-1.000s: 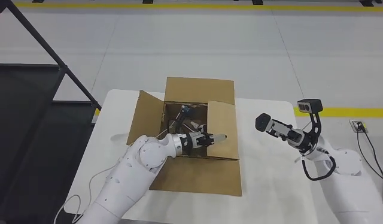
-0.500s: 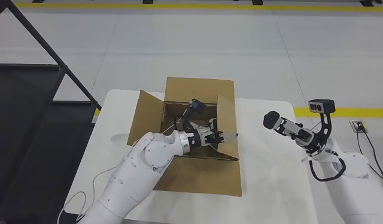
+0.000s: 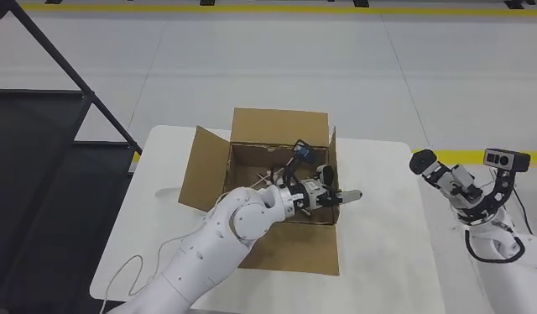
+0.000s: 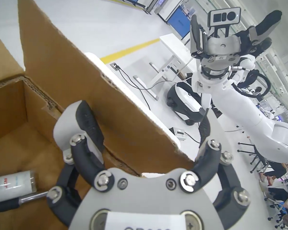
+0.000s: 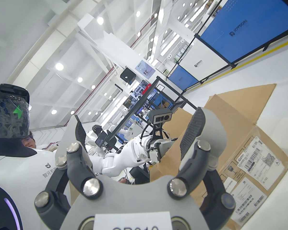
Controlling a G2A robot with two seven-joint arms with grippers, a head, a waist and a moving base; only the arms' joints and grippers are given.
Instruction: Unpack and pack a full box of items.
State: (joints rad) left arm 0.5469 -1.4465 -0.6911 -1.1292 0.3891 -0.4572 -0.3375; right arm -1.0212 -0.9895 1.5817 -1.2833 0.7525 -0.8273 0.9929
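Observation:
An open cardboard box (image 3: 277, 125) stands mid-table, also seen as the box (image 5: 244, 130). My left gripper (image 3: 340, 196) is open at the box's right side. In the left wrist view the left gripper (image 4: 144, 123) straddles the upright right flap (image 4: 91, 72), one finger inside and one outside. A white tube (image 4: 12, 185) and a metal rod (image 4: 19, 201) lie in the box. My right gripper (image 3: 424, 161) hangs open in the air off the table's right edge, also shown as the right gripper (image 4: 230, 25) and the right gripper (image 5: 136, 130).
The box's left flap (image 3: 201, 167) and front flap (image 3: 285, 251) lie spread outward on the white table (image 3: 377, 255). A black frame (image 3: 75, 79) stands to the left of the table. Bare tabletop lies right of the box.
My left arm swept rightward across the box, and the right flap went from folded over the opening to standing upright. The right arm drew back to the right.

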